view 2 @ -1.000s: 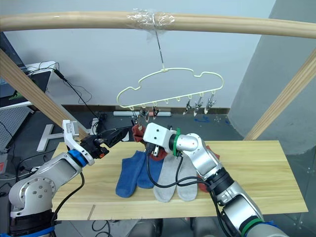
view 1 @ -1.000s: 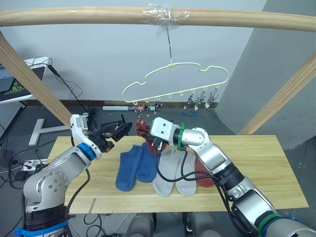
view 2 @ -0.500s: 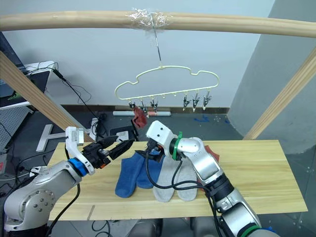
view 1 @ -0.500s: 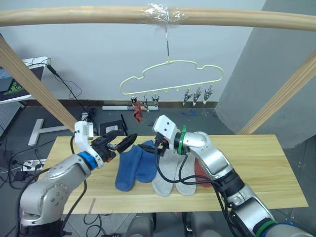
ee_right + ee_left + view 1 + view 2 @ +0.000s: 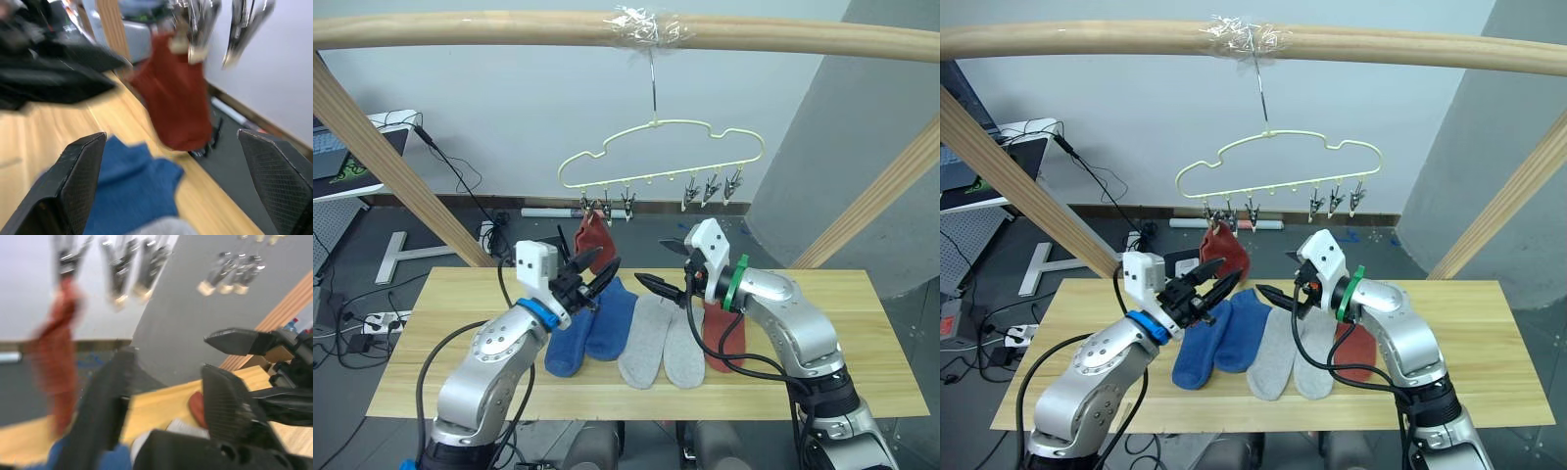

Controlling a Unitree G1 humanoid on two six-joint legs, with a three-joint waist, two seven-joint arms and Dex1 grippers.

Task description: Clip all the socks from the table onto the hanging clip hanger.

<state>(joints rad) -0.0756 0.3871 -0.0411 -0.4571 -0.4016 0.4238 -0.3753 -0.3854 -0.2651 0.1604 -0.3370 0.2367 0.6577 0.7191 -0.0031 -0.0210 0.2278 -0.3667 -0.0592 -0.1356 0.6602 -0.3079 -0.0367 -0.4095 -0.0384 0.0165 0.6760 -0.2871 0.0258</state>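
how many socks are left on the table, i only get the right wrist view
Observer: Five. Two blue socks, two grey socks and one red sock, lying side by side.
Operator: where on the hanger is the red one i see
Observer: The hanging red sock is in the left group of three clips on the clip hanger.
Operator: any free clips
Observer: The three right-end clips hang empty.

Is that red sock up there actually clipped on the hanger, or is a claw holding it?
Clipped on. The rust red sock hangs from the clip hanger; both grippers are apart from it.
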